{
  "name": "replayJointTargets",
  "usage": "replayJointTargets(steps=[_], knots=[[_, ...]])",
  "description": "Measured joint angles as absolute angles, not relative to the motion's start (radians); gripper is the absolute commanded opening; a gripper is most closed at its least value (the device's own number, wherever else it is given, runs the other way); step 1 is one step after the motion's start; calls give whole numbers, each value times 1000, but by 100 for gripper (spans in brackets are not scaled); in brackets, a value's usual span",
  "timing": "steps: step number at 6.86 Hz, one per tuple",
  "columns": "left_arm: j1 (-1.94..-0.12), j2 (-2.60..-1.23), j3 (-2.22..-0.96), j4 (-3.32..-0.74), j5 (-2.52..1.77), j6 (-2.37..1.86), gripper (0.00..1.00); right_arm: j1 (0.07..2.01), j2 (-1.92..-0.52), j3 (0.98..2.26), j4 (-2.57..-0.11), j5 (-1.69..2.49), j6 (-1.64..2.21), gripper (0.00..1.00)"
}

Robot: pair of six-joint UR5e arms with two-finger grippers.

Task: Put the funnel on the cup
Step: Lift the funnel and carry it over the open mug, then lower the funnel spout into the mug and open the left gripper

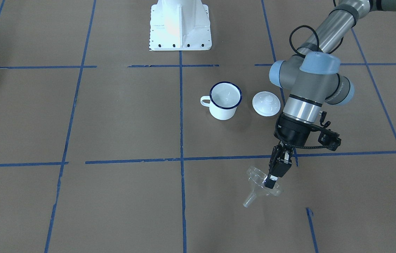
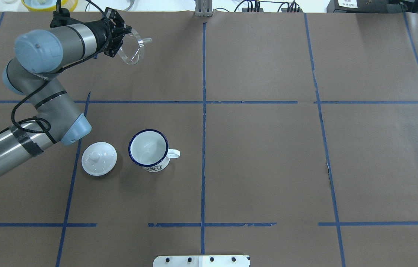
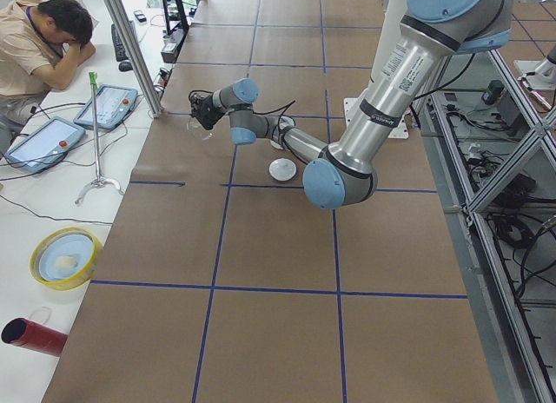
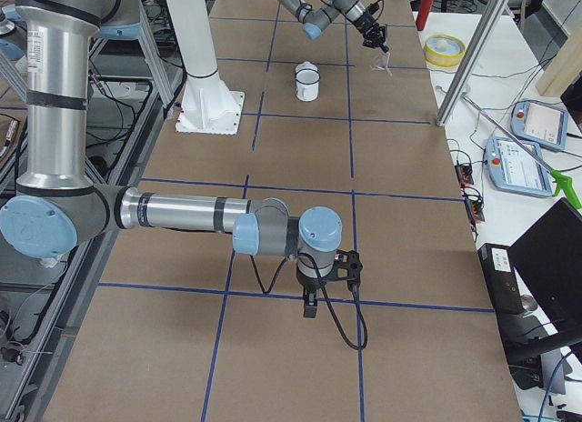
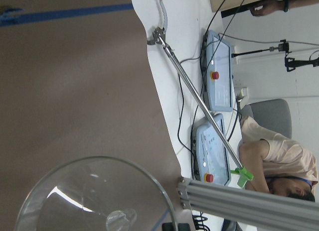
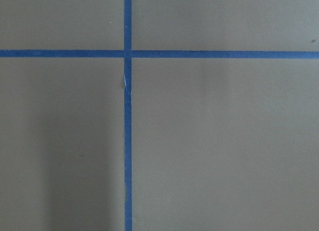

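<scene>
The clear funnel (image 1: 257, 182) hangs tilted in my left gripper (image 1: 271, 182), which is shut on its rim and holds it well above the brown table, spout pointing sideways. In the overhead view the funnel (image 2: 132, 50) and left gripper (image 2: 122, 37) are at the far left of the table. The funnel's mouth fills the bottom of the left wrist view (image 5: 94, 196). The white cup with a blue rim (image 1: 223, 102) (image 2: 149, 150) stands upright and empty, well apart from the funnel. My right gripper (image 4: 309, 308) shows only in the exterior right view; it is open.
A round white knobbed lid (image 1: 266, 103) (image 2: 99, 158) lies beside the cup, under the left arm's elbow. A white stand stands behind the cup. The table's far edge is close behind the funnel, and an operator (image 3: 39, 38) sits beyond it.
</scene>
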State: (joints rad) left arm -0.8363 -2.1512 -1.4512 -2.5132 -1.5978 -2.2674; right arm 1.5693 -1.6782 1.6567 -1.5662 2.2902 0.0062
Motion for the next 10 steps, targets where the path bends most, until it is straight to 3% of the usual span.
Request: replayJointTargets(steps=[2, 4, 7, 10], knots=[[-841, -2156, -1721, -2214, -1712, -2164, 0, 1569, -1678, 1657, -1566, 2290, 6, 100], [-840, -2236, -1891, -1830, -1803, -2076, 0, 1569, -1678, 1657, -1566, 2290, 6, 100], [-781, -2501, -1916, -1167, -1909, -1857, 0, 1569, -1678, 1657, -1566, 2290, 6, 100], [-670, -2612, -1748, -873, -1920, -1691, 0, 1569, -1678, 1657, -1566, 2290, 6, 100]])
